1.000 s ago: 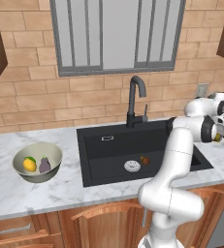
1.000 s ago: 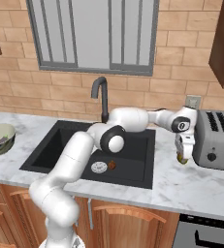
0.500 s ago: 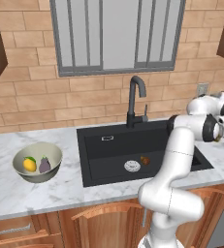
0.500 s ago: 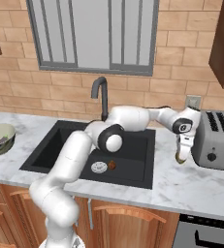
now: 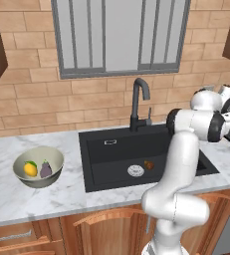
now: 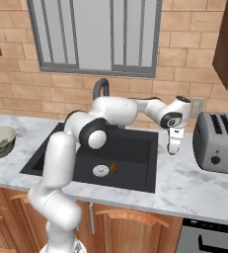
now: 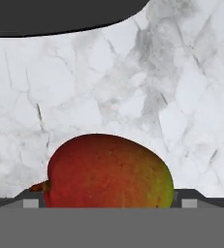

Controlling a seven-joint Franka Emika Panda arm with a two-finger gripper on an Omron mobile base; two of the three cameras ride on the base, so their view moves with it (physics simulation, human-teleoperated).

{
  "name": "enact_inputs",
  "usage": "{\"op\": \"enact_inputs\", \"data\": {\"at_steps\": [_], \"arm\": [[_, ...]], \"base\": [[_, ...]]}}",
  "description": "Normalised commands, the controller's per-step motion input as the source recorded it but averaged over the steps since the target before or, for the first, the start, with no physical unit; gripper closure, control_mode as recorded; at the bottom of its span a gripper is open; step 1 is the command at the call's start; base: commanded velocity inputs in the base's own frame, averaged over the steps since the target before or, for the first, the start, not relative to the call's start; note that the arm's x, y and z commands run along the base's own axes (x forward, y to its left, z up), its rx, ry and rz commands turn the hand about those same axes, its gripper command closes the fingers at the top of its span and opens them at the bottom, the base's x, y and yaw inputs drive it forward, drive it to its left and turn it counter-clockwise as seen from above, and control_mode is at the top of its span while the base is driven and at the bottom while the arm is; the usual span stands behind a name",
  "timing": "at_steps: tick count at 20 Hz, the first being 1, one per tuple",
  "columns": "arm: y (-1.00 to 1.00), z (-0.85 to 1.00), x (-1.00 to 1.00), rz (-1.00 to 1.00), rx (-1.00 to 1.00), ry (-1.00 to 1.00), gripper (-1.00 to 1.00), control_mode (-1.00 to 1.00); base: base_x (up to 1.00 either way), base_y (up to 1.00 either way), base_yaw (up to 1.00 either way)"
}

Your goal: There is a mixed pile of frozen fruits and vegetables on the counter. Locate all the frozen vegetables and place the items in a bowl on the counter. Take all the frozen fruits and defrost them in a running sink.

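While the bowl in the left base view already carries the yellow-orange piece and the purple-grey lump, we count the vegetable half as done. The dark red-brown ball lies in the sink beside the steel drain, and the arm reaches out to the far right over the marble surface.

From the right base view, we find the gripper pointing down at the surface between the sink's right edge and the toaster. The fruit itself is hidden behind the fingers here.

In the hand view the red, yellow and green oval fruit is lifted off the marble and sits squarely between the two fingertips, with the jaws standing wide apart on either side and already gripping it.

We judge it a hard, frozen piece: stiff enough to take a firm squeeze, fairly light, but smooth and rounded (so likely to slip or roll out of a glancing pinch). We keep the fingers closed on it, then carry it to the sink.
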Motion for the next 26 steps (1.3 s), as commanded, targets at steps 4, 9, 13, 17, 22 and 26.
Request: {"op": "enact_inputs", "data": {"at_steps": [4, 9, 13, 17, 22, 26], "arm": [[0.68, 0.31, -0.23, 0.11, -0.02, -0.18, 1.0, -1.0], [0.8, 0.32, -0.26, 0.2, 0.0, -0.09, 1.0, -1.0], [0.92, 0.45, -0.06, 0.2, 0.0, 0.0, 1.0, -1.0], [0.94, 0.2, -0.01, 0.23, -0.01, 0.05, 1.0, -1.0], [0.83, -0.21, 0.13, 0.18, -0.03, 0.03, 1.0, -1.0], [0.69, -0.48, 0.13, 0.15, -0.06, 0.0, 1.0, -1.0]], "base": [[0.0, 0.0, 0.0], [0.0, 0.0, 0.0], [0.0, 0.0, 0.0], [0.0, 0.0, 0.0], [0.0, 0.0, 0.0], [0.0, 0.0, 0.0]]}}
